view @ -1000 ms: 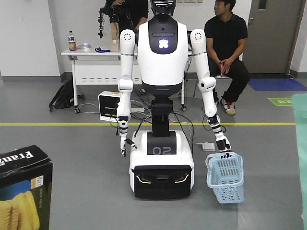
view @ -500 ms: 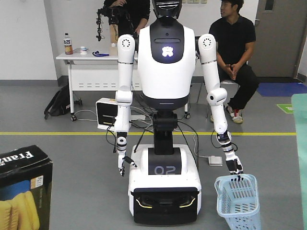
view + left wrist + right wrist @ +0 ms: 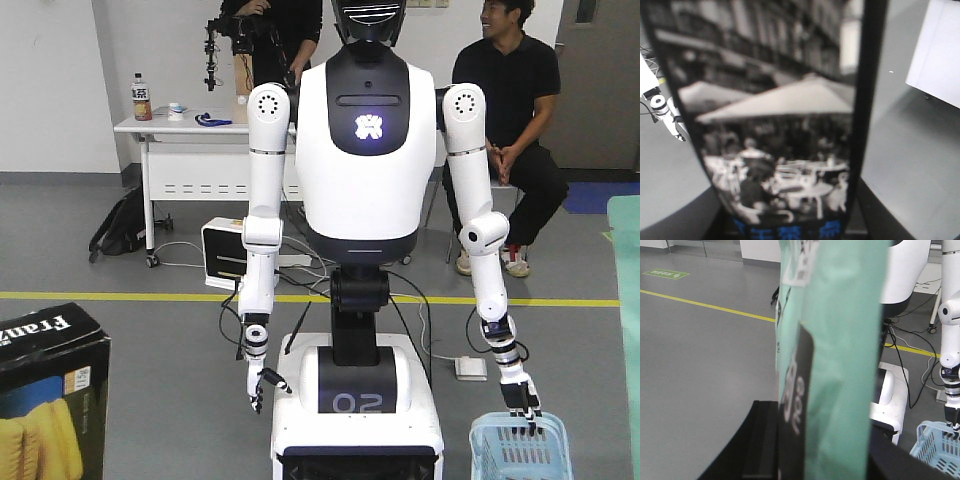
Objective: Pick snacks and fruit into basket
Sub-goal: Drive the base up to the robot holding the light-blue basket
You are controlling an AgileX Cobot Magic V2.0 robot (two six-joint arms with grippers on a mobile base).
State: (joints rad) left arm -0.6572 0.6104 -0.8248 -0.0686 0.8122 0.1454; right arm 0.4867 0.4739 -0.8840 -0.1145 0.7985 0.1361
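Nearest, the left gripper [image 3: 790,227] shows only as blurred dark shapes at either lower edge of the snack box [image 3: 780,125], which stands upright between them and fills the left wrist view. The jaws look closed on its sides. The box face shown there carries a black-and-white café picture and blue lettering. From the front view the same box sits at the near left, with white lettering and yellow wafers on it.

The right gripper [image 3: 825,460] has black finger bodies on both sides of a green packet [image 3: 840,340], clamped on it. The packet rises upright and appears as a green strip at the front view's right edge.

Farther off on the grey floor [image 3: 150,360] stands a white humanoid robot [image 3: 365,160] marked "02". Its lowered arm on the right reaches down to the handle of a light blue basket [image 3: 520,450], well apart from both held items.

Behind it a yellow line [image 3: 100,296] crosses the floor. Beyond that are a white table [image 3: 190,125] bearing a bottle [image 3: 143,97], a black backpack [image 3: 120,225] beside it, and a seated man [image 3: 515,90] in black at the far right.
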